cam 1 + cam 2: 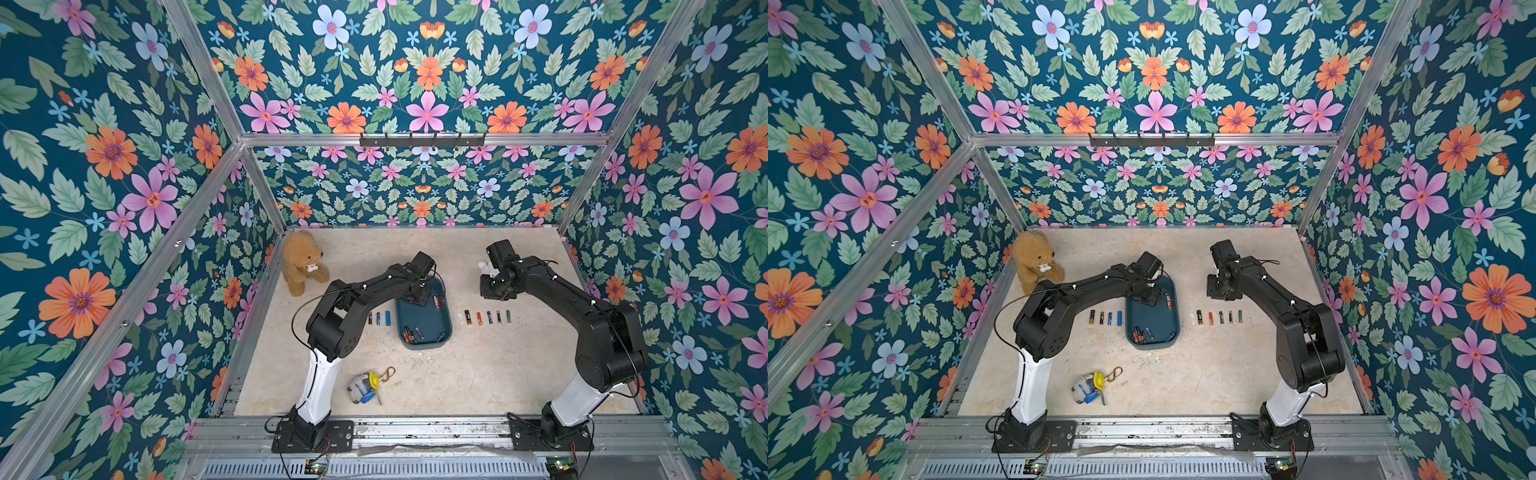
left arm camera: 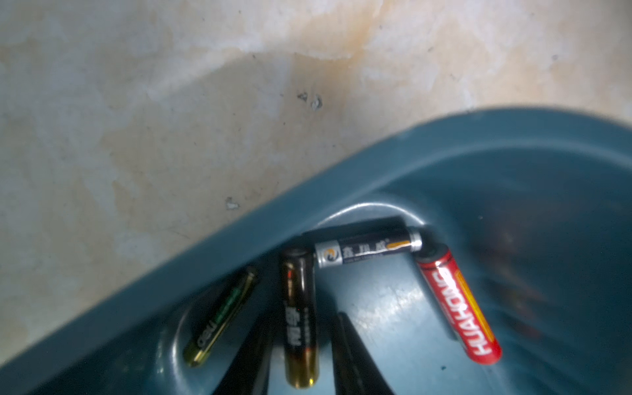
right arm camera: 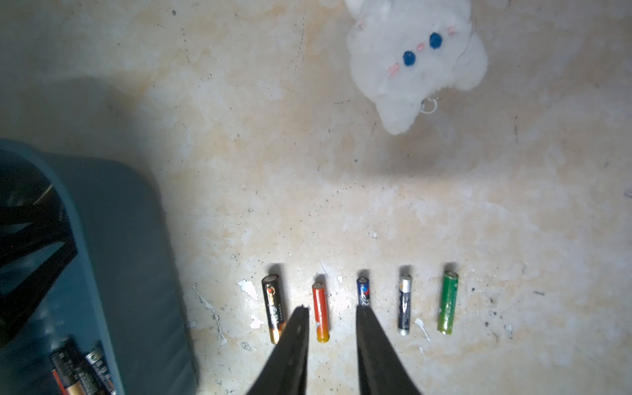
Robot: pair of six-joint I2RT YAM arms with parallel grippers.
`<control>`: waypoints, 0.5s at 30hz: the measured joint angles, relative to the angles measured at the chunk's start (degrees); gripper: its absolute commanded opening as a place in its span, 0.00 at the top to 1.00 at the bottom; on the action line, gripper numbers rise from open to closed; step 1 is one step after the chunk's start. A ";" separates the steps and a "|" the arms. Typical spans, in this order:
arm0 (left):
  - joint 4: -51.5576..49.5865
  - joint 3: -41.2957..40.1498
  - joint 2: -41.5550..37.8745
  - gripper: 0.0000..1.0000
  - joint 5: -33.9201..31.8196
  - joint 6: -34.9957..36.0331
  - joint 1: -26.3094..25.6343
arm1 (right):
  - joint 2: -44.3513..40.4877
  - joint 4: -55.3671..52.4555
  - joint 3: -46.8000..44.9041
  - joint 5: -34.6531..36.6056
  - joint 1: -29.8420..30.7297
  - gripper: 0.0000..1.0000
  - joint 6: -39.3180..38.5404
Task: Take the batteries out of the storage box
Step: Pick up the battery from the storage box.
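Left wrist: my left gripper [image 2: 300, 323] straddles a battery [image 2: 301, 294] in the storage box [image 2: 342, 178] corner, jaws part-open to pinch crosswise; right gripper [image 3: 332, 307] part-open, empty.

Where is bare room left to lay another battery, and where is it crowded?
Bare: the beige tabletop between the dark teal plastic storage box and the front rail, right of the yellow-and-blue keychain toy; also the back strip beyond the box. Crowded: the short battery row and the five-battery row flanking the box.

Floral teal wallpaper walls [image 1: 415, 83], aluminium frame rails [image 1: 291, 139], mottled beige tabletop [image 1: 478, 374]
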 measured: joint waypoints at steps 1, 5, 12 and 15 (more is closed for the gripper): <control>0.02 0.20 0.22 0.70 0.00 -0.33 0.02 | 0.00 -0.02 0.00 0.00 0.00 0.70 0.00; -0.15 0.81 0.63 0.76 -0.35 -0.61 0.02 | 0.00 0.00 0.00 0.00 0.00 0.70 0.00; -0.26 0.96 -0.39 0.82 0.66 -1.42 -0.04 | 0.00 0.00 0.17 -0.07 0.11 0.70 0.00; -0.15 0.74 -2.16 0.82 0.87 -1.88 -0.04 | 0.00 -0.04 0.46 -0.07 0.26 0.70 -0.02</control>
